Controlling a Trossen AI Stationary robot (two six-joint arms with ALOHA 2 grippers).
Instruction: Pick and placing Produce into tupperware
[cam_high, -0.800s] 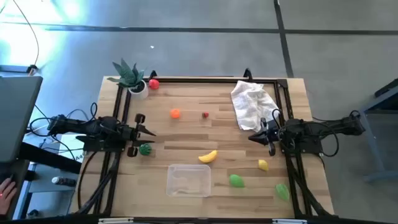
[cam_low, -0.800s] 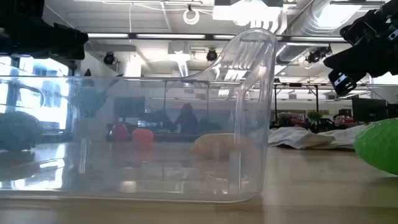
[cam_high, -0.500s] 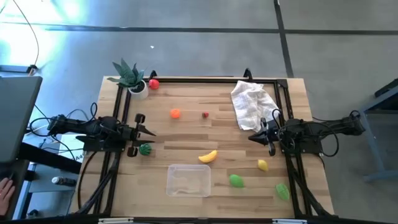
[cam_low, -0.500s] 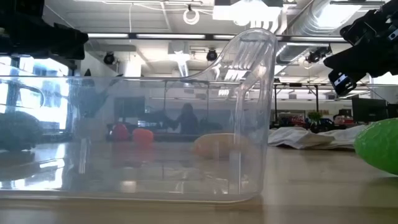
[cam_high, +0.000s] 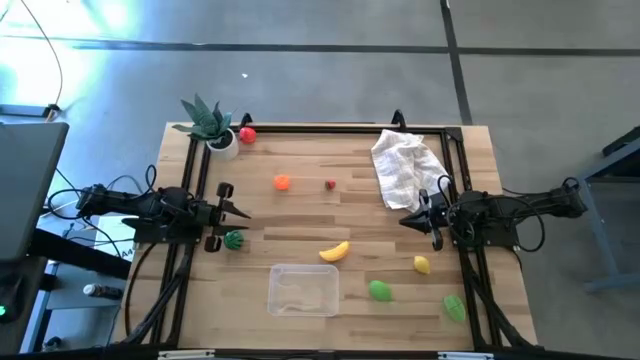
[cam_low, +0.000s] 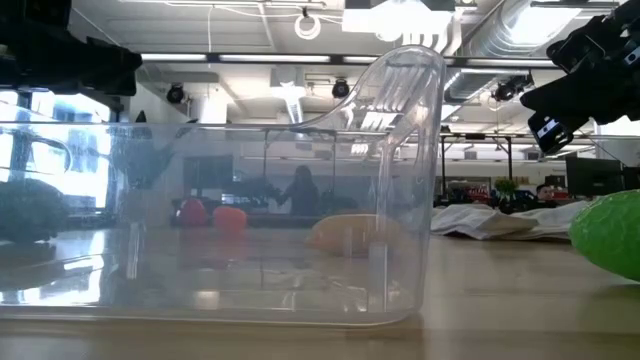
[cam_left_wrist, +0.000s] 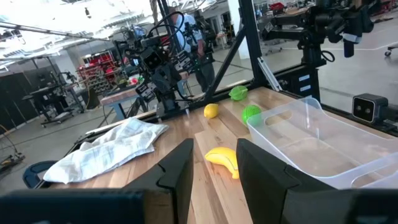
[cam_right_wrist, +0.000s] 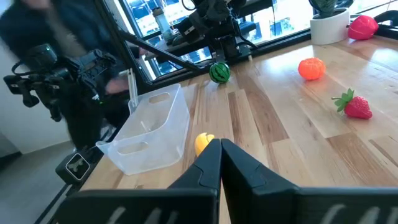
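The clear tupperware (cam_high: 303, 289) stands empty near the table's front edge and fills the low view (cam_low: 250, 200). Toy produce lies loose on the wood: a banana (cam_high: 334, 251), a lemon (cam_high: 423, 264), a green fruit (cam_high: 380, 290), a green vegetable (cam_high: 454, 306), an orange (cam_high: 282, 182), a strawberry (cam_high: 331, 184), a red fruit (cam_high: 247, 135) and a dark green ball (cam_high: 234, 239). My left gripper (cam_high: 243, 212) hovers open at the table's left edge, just beyond the green ball. My right gripper (cam_high: 405, 220) hovers shut at the right side, beyond the lemon. Both are empty.
A crumpled white cloth (cam_high: 405, 165) lies at the far right, close to my right gripper. A spiky green plant in a white pot (cam_high: 210, 122) stands at the far left corner. A black frame rail (cam_high: 320, 127) runs along the table's far edge. Bare wood lies in the middle.
Both arms have kept still and no produce has moved. A person's hand beside the table's left, off the table, has gone out of view.
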